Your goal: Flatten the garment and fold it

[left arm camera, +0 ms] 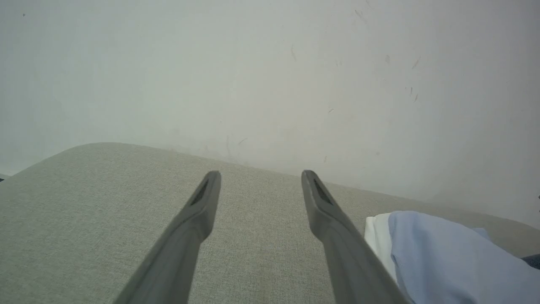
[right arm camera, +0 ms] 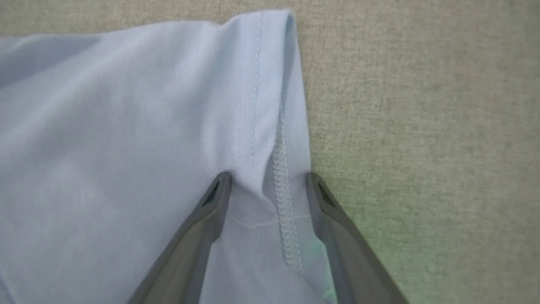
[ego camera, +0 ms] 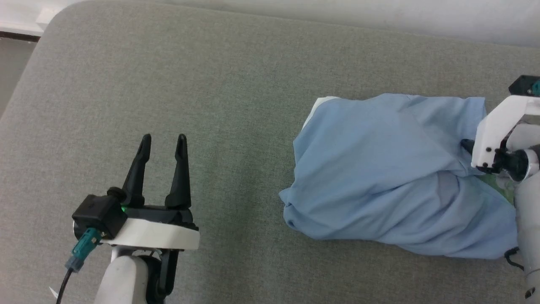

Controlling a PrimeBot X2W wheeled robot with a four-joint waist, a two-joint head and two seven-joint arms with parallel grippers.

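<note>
The light blue shirt point(ego camera: 396, 173) lies bunched on the right side of the grey-green padded surface point(ego camera: 236, 84), with its white collar band point(ego camera: 322, 101) peeking out at the far left corner. The right gripper point(right arm camera: 268, 181) has its fingers spread on either side of the shirt's stitched hem point(right arm camera: 283, 185), not pinching it, and bare padding lies just beyond that edge. The left gripper point(ego camera: 164, 141) is spread wide and empty over the broad open stretch to the shirt's left. That stretch runs to the surface's rounded corner and the wall point(left arm camera: 270, 76).

The head camera looks steeply down on the padded surface point(ego camera: 236, 84) from well above. The left wrist camera looks low along the left claw point(left arm camera: 260, 175) toward the wall point(left arm camera: 270, 76). It shares the white-edged end of the shirt point(left arm camera: 443, 253) with the head view. The right wrist camera faces down on that shirt from very near.
</note>
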